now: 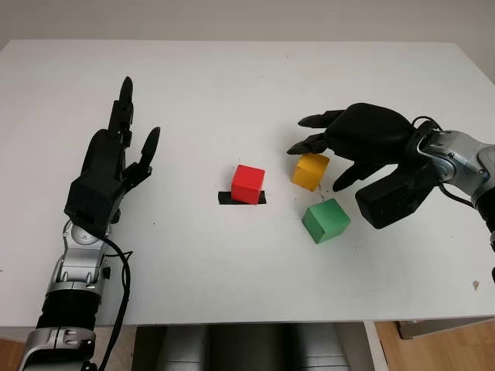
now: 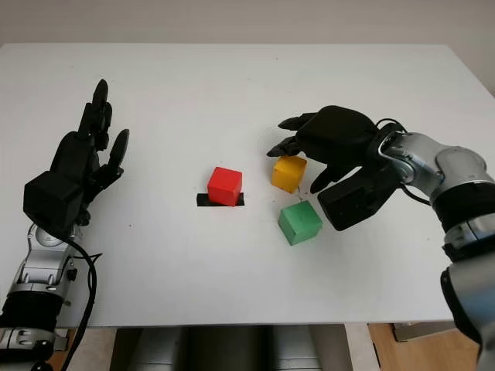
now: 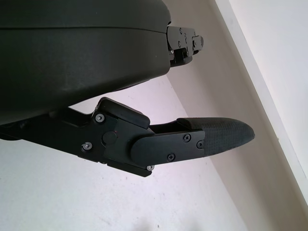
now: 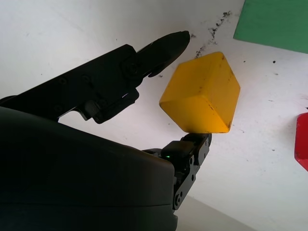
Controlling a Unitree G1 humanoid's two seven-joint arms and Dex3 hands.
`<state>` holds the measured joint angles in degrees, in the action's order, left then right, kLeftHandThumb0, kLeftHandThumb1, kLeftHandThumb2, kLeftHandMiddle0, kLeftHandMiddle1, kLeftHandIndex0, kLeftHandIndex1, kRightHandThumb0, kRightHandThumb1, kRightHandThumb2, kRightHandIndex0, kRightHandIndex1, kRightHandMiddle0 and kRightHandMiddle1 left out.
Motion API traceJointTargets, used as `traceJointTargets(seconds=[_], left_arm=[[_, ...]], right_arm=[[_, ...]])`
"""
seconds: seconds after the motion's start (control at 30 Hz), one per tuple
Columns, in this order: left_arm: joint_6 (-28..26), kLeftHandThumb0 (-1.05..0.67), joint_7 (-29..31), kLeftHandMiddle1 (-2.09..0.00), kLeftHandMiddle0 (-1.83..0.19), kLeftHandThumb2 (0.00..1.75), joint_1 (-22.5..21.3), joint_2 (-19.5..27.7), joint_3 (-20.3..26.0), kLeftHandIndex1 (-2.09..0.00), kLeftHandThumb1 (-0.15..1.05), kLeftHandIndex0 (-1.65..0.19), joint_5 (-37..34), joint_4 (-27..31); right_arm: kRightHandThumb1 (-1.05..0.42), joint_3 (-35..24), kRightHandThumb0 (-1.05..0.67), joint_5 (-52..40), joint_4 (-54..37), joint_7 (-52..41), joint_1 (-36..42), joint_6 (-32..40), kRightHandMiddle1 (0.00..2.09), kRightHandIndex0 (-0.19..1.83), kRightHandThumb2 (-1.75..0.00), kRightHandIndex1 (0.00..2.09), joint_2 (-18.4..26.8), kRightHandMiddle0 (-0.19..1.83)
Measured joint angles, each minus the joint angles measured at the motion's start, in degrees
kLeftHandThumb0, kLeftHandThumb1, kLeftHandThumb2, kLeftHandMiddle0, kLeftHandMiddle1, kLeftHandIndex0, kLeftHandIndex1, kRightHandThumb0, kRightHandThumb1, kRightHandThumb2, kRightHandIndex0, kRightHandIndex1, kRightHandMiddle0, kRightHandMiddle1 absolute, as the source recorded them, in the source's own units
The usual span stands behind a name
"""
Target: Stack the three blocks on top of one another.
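Observation:
A red block (image 1: 247,183) sits on a black tape mark (image 1: 224,199) at the table's middle. Just right of it is a yellow block (image 1: 310,170), and a green block (image 1: 326,220) lies nearer the front edge. My right hand (image 1: 319,164) is open and straddles the yellow block: two fingertips (image 1: 303,145) reach to its upper left corner and the thumb stands off its right side. In the right wrist view the yellow block (image 4: 202,94) lies between one finger (image 4: 163,45) and the thumb. My left hand (image 1: 128,147) is open, far left above the table.
The white table (image 1: 232,93) is bare behind the blocks and between my left hand and the red block. The green block (image 4: 274,24) lies close beside my right palm. The table's front edge is crossed by my left forearm.

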<state>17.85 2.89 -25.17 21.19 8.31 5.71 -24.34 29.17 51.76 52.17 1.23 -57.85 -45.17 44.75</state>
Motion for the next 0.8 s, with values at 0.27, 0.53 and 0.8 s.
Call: traceJointTargets(seconds=[0.27,0.53,0.8], left_arm=[[0.04,-0.81,-0.78,-0.05,0.04,0.56,0.02,0.0,-0.12,-0.06,1.05,0.07,1.12,0.0],[0.04,-0.81,-1.03,-0.06,0.03,0.56,0.26,0.0,-0.28,-0.06,1.05,0.06,1.66,0.0],[-0.06,-0.81,-2.29,-0.05,0.03,0.56,0.27,0.0,-0.76,-0.05,1.05,0.06,3.0,0.01]], right_arm=[[-0.82,0.78,-0.36,0.46,1.73,3.35,-0.2,-1.0,0.13,0.31,-0.07,0.06,-0.21,0.72],[-0.87,1.61,-0.34,0.61,3.23,6.65,-0.94,-2.26,0.19,0.34,-0.07,0.07,-0.51,0.86],[-0.9,1.95,-0.35,0.63,4.26,8.19,-1.18,-3.01,0.46,0.4,-0.06,0.06,-0.56,0.9]])
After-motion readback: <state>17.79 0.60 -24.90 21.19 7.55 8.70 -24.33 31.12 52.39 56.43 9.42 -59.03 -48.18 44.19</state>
